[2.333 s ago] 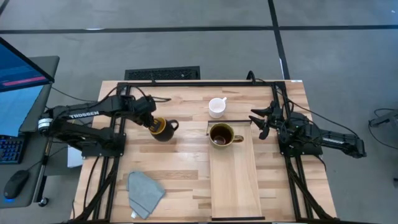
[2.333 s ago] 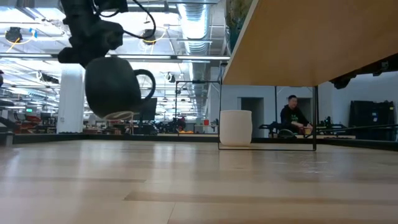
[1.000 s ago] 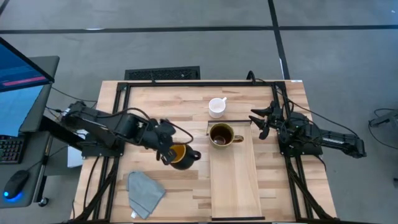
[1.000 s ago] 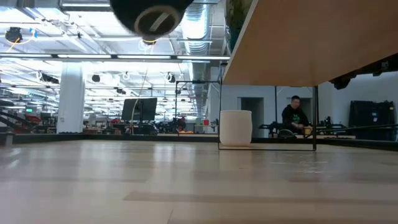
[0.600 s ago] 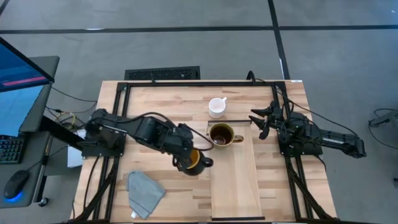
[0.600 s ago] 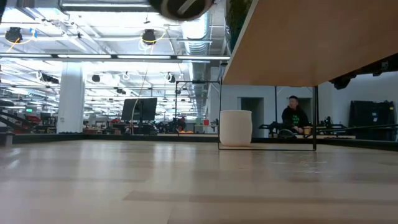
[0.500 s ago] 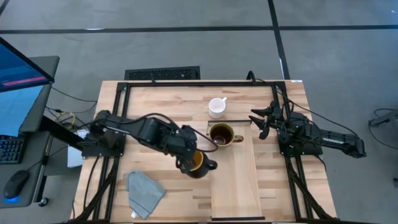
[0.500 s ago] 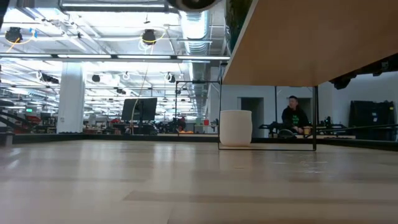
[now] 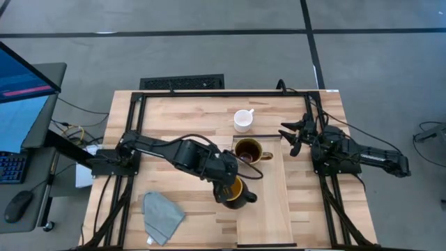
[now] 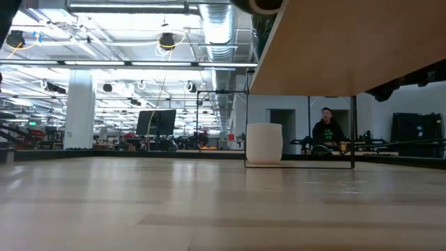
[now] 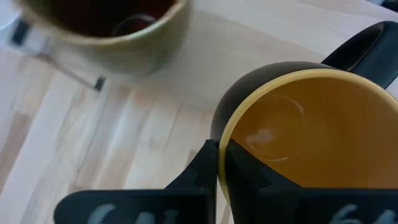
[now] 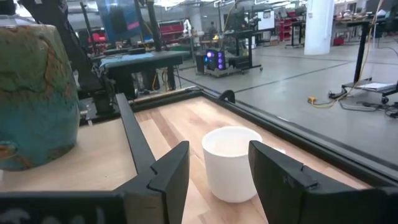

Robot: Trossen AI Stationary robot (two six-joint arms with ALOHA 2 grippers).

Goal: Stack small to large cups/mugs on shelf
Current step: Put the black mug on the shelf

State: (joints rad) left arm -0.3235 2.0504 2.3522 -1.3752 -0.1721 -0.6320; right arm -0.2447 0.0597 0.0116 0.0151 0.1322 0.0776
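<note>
Yellow mug point(image 9: 235, 191) in left hand point(image 9: 228, 187); brown mug point(image 9: 247, 151) nr.

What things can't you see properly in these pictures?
- Brown mug: high view shows little of its outside; left wrist view blurs it and the picture's edge cuts it off.
- Yellow mug: low view shows only a sliver, cut by the top edge.
- White mug: handle hidden in the low view.
- Left end effector: its arm covers it from above.
</note>
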